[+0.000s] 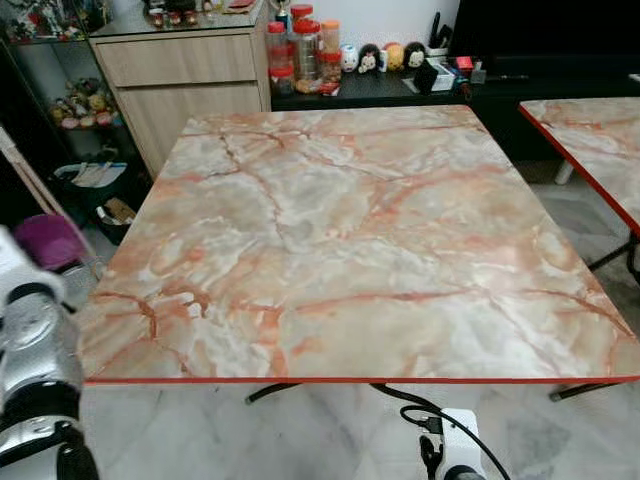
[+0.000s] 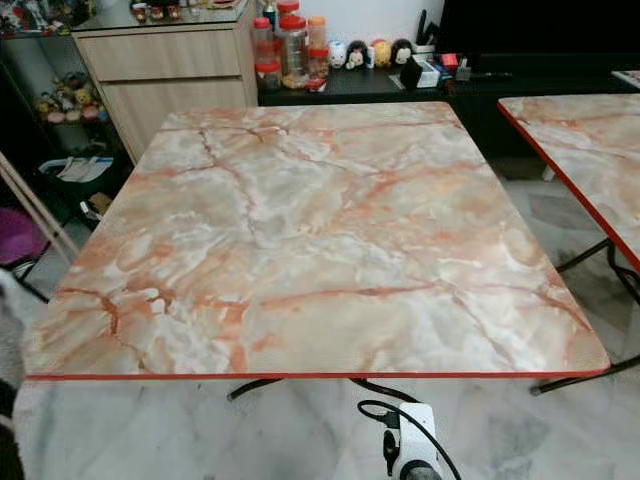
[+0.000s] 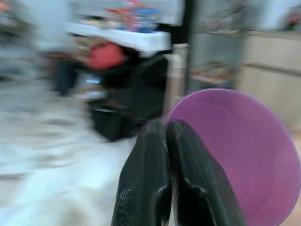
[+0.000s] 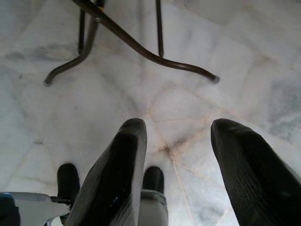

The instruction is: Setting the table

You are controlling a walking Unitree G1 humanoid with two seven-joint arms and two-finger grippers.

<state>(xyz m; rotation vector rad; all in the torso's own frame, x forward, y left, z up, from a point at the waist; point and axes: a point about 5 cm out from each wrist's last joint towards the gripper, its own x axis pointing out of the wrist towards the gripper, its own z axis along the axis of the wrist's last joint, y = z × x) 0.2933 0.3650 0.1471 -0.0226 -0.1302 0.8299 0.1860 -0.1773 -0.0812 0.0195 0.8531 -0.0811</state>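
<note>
A square marble-patterned table [image 1: 360, 250] with a red edge stands in front of me, its top bare. My left gripper [image 3: 165, 126] is shut on the rim of a purple plastic bowl [image 3: 240, 155]. It holds the bowl off the table's left side, where it shows as a purple shape [image 1: 45, 240] above my silver left arm [image 1: 35, 350]. My right gripper [image 4: 176, 136] hangs low in front of the table's near edge, open, pointing down at the marble floor with nothing between its fingers. Its wrist [image 1: 455, 455] shows at the bottom of the left eye view.
A second marble table [image 1: 595, 150] stands close on the right. Behind are a wooden cabinet [image 1: 180, 85], red-lidded jars [image 1: 300, 50] and small figurines [image 1: 385, 55] on a black low unit. Shelves and clutter line the left. The table's dark metal legs [image 4: 141, 47] spread over the floor.
</note>
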